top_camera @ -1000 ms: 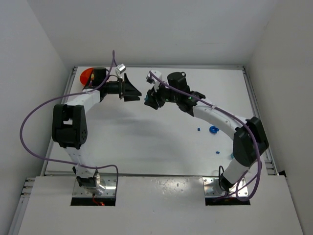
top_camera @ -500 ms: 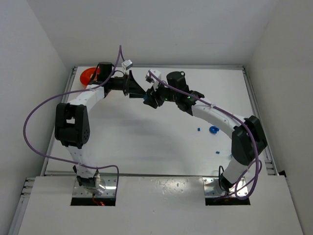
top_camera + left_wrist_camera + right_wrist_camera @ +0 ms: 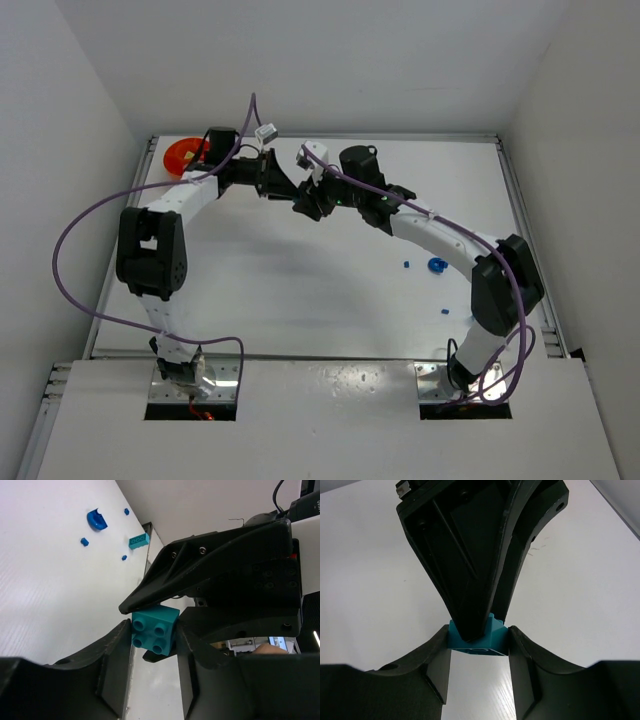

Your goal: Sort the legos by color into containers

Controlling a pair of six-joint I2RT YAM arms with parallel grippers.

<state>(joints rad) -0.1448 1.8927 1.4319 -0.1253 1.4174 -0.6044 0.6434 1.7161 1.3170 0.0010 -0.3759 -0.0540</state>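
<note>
Far left, at the back corner of the bench (image 3: 300,290): orange bowl (image 3: 183,155), well apart from everything else, contents too small to make out from above. Only one container in view, none seen for the other colours.

Toward the middle, raised off the bench: left gripper (image 3: 288,188), fingers pressed against two opposite sides of a teal brick (image 3: 155,629), studs facing its wrist camera. Meeting it nose to nose: right gripper (image 3: 478,641), likewise clamped on the same brick, across the other pair of faces. Brick thus held by both at once, in the air between the bowl and the loose pieces, toward the back of the bench. Looks like a hand-over, probably from right to left, not yet finished. Needs a release on the right side before any carry toward the bowl's end.

Further right, lying loose on the bench: a tiny blue bit (image 3: 407,264), just beside it a blue curved piece (image 3: 436,265), and another blue speck (image 3: 444,310) nearer the front. Seen from the left wrist only: a second teal brick (image 3: 138,541) close to the bench's edge.

Judged overall: far from done. Nothing confirmed as sorted, one brick in transit, at least four pieces waiting on the right, and no second container visible for them.
</note>
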